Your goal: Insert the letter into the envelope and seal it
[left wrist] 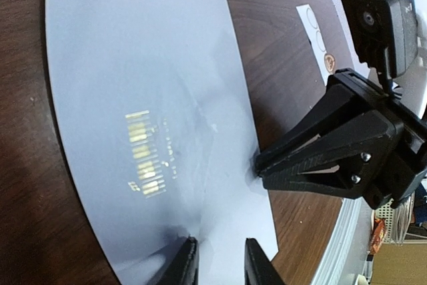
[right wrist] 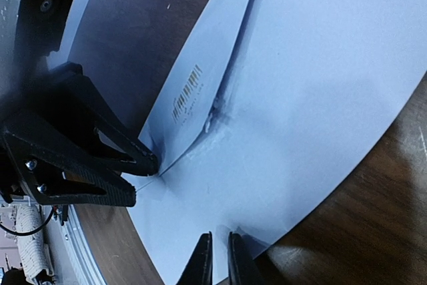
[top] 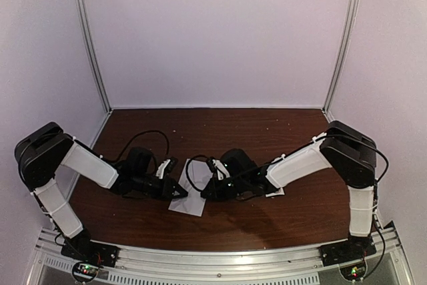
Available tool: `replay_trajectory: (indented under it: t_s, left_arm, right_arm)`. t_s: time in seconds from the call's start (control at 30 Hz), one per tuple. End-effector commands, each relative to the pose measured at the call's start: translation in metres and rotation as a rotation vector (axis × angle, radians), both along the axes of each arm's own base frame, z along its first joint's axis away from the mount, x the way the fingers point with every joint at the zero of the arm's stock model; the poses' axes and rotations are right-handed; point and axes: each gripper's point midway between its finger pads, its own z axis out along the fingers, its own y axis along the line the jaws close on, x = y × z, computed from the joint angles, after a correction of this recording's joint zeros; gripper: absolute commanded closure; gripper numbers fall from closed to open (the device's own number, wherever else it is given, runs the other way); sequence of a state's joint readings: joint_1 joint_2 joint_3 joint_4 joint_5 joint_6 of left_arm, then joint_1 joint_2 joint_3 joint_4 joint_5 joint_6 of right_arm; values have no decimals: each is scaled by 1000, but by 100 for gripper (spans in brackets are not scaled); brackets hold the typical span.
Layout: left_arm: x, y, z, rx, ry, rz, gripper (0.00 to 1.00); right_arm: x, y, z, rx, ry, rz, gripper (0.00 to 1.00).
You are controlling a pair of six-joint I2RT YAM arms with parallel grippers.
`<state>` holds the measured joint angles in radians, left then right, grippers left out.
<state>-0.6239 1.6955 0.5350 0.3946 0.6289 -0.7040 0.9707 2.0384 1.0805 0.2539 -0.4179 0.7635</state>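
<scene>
Two arms reach in over a dark wooden desk (top: 267,131), the left arm (top: 87,165) and the right arm (top: 300,165) bent low so that their wrists almost meet in the middle. Between them the envelope (top: 190,203) lies pale on the wood, near the front edge.

The right tool (top: 208,191) has its fingers drawn almost together on the envelope's edge and looks to be pinching it. The left tool (top: 175,188) straddles what looks like the flap's edge with its fingers a little apart, paper running between them. I cannot tell whether it truly grips.

From the right wrist, a barcoded layer (right wrist: 193,98), probably the flap, stands off the rest of the envelope along a rough crease, so the envelope is not sealed. No separate letter shows anywhere. It may already be inside, but I can't say.

By the right arm lies a small white sticker strip (left wrist: 308,17), untouched. My guess is the closing and sealing are still to come.
</scene>
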Motion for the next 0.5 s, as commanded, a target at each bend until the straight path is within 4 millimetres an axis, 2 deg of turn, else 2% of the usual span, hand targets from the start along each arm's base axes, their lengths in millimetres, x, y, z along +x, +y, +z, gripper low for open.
replay_trajectory:
  t_s: [0.0,0.2,0.33,0.47]
  left_arm:
    - [2,-1,-2,3,-10,9,77]
    - [-8,6,-12,23,19,16,81]
    - [-12,6,-13,17,26,14,81]
    - [-15,4,-14,18,26,6,82]
  right_arm:
    - [6,-8,14,-29,-27,-23,90]
    - [15,9,40,34,-55,10,95]
    - [19,22,45,58,-62,41,99]
    - [25,32,46,65,-73,52,100]
